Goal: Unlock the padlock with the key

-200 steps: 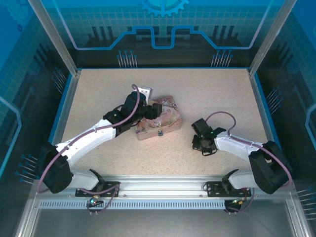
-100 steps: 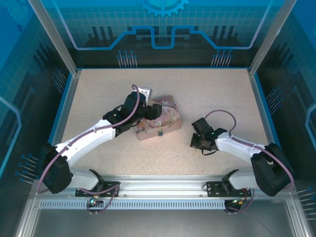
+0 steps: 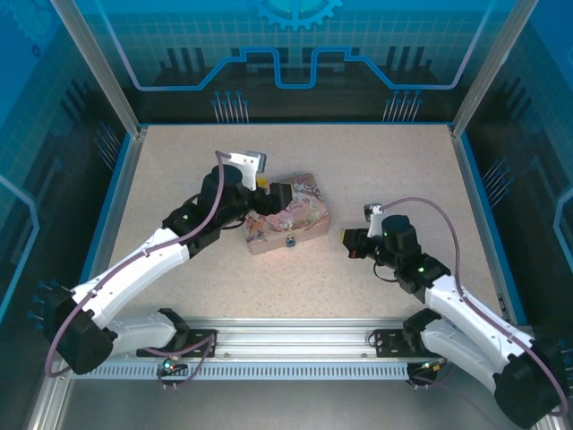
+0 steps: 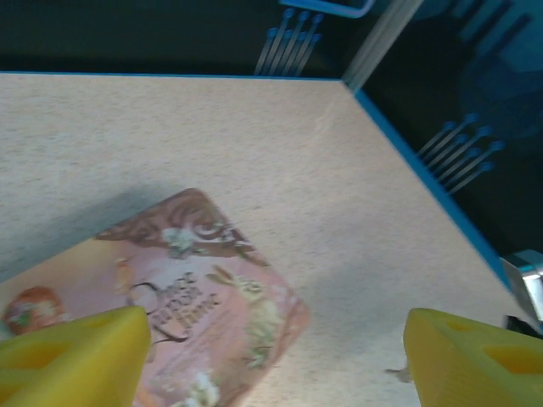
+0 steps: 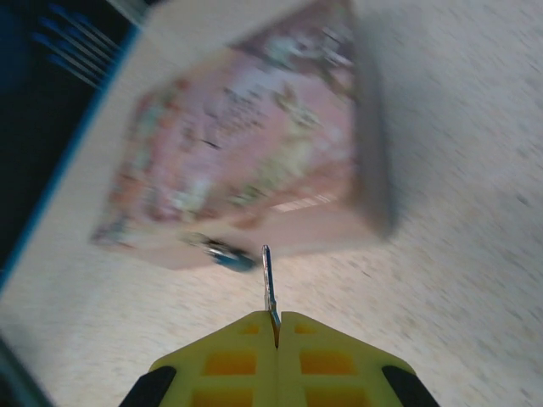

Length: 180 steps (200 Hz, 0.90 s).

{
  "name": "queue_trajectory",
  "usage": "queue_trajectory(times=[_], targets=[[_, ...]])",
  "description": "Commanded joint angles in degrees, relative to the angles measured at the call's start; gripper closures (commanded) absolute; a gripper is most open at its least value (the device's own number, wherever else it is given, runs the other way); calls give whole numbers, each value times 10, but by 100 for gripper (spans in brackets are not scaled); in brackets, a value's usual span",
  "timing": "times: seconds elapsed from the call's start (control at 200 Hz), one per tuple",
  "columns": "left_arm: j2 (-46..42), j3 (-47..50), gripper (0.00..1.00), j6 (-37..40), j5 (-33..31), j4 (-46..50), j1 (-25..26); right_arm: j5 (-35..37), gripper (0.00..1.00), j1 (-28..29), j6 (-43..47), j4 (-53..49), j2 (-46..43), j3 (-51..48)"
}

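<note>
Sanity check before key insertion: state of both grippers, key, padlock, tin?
left gripper: open, empty, over the tin.
right gripper: shut on the key.
key: sticking out of the right gripper, tip still well short of the padlock, not inserted.
padlock: on the tin's front wall, no key in it; shackle too blurred to judge.
tin: lid down.

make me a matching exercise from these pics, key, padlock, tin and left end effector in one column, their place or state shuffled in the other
Column one
1. key
2. padlock
3. tin
4. left end effector

Column two
a. open, over the pink lid
b. bluish, at the box's side wall
c. pinched in the shut right end effector
d. pink, lying on the table

Pairs: 1-c, 2-b, 3-d, 4-a
</note>
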State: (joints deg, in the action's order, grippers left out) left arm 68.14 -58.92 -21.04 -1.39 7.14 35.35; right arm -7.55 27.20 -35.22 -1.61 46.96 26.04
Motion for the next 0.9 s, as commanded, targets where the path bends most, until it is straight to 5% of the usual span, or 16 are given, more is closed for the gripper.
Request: queue_trajectory(times=[0.0, 0.26, 0.895], targets=[[-4, 9, 21, -52, 97, -43, -4, -89, 100, -13, 4, 108, -20, -3], [37, 21, 26, -156, 200, -141, 3, -154, 100, -13, 8, 149, -7, 32], [141, -1, 58, -197, 293, -255, 46, -166, 100, 9, -33, 244, 26, 40]])
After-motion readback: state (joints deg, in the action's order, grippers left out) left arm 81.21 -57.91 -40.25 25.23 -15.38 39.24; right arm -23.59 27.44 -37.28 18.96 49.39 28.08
